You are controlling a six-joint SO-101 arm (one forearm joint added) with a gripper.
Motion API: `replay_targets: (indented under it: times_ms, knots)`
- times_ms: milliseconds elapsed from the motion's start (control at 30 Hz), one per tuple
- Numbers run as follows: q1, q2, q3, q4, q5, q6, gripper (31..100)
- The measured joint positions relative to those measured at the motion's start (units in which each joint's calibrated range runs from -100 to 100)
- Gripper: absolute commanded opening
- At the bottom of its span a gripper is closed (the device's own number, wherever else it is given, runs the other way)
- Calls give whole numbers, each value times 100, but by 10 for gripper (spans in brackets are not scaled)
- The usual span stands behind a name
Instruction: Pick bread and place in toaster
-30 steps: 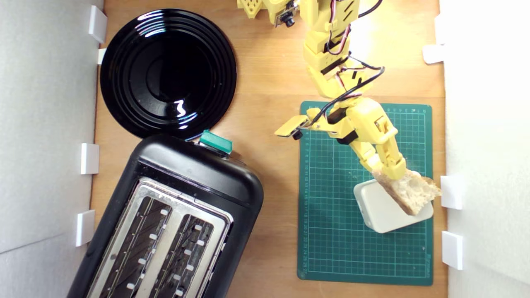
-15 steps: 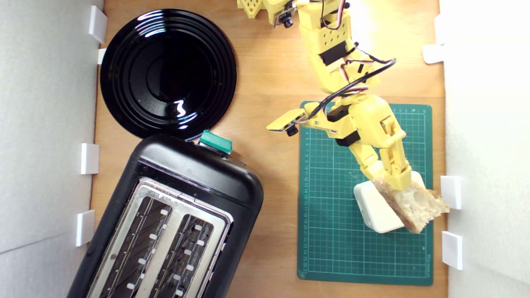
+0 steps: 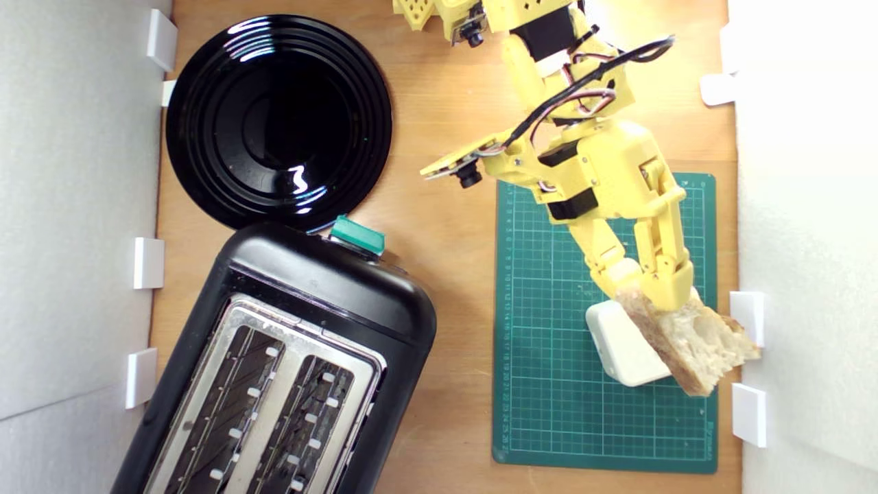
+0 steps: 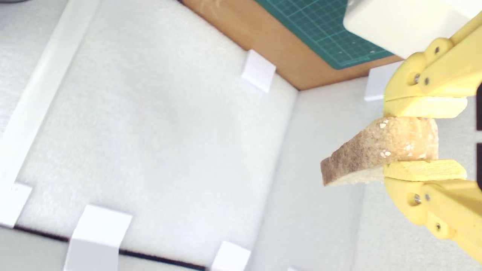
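Both fingers [image 4: 425,107] of the hand [image 4: 423,139] pinch the bread [image 4: 380,154].

It looked like a small robotics test bench: a wooden tabletop [image 3: 446,274] walled in by white foam boards [image 3: 75,240], with a green cutting mat [image 3: 549,412] and kitchen props laid out.

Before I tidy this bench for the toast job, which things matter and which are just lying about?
In the job:
- bread, clamped in the gripper
- toaster, both slots empty

Lying about:
- black plate
- cream box under the bread
- green cutting mat
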State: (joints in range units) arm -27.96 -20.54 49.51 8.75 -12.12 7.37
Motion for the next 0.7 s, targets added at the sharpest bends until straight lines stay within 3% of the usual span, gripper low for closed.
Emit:
replay_targets:
  times_ms: [333, 567, 700]
  knots:
    - [311, -1235, 0, -9, 1008, 662, 548]
    - [641, -1478, -888, -693, 2017, 1387, 548]
    - [851, -1478, -1313, -826, 2203, 1723, 548]
